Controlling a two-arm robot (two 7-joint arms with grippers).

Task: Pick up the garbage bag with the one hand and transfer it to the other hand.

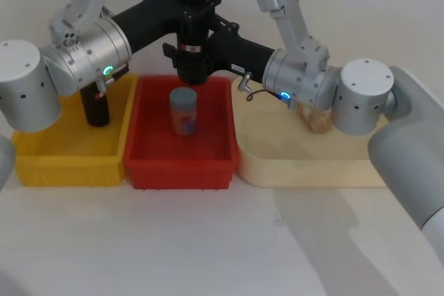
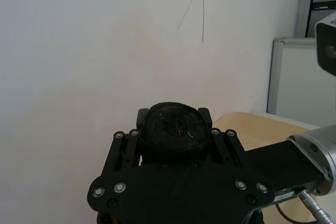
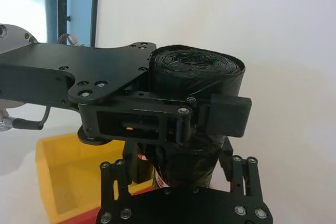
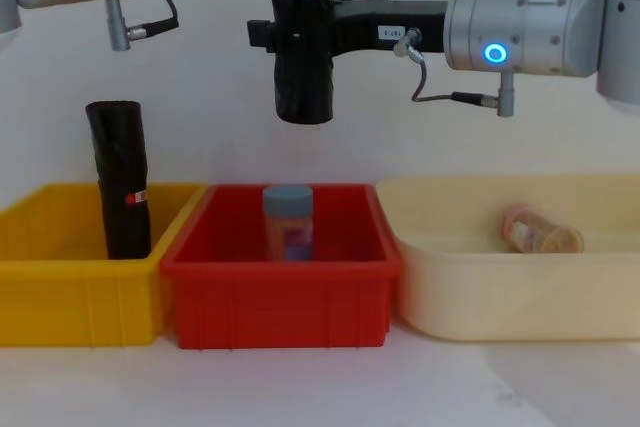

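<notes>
**Left gripper closed on the raised garbage bag**

The left gripper (image 1: 186, 15), on the arm with the green ring, has its jaws closed on the upper part of the garbage bag (image 4: 303, 57). The right gripper (image 4: 285, 35), on the arm with the blue ring, comes from the opposite side, and its jaws are closing around the same roll slightly lower. In the right wrist view one finger pad (image 3: 229, 115) of the left gripper lies flat against the wrinkled black plastic, with the rolled top end of the bag above it. In the left wrist view the round top of the roll sits between the two black fingers.

The bag hangs upright between the two grippers, in the air, well above the bins. Straight below it is the red bin (image 4: 282, 300), where a blue-lidded jar (image 4: 289, 221) stands upright in the middle. To the left of the jaws and lower, a second black roll (image 4: 120, 179) with a red-and-white band stands in the yellow bin (image 4: 70, 292), near its right wall. To the right and lower, a pink-lidded jar (image 4: 540, 231) lies on its side in the cream tray (image 4: 520, 307). All three containers stand side by side on the white tabletop (image 1: 208, 240).
</notes>
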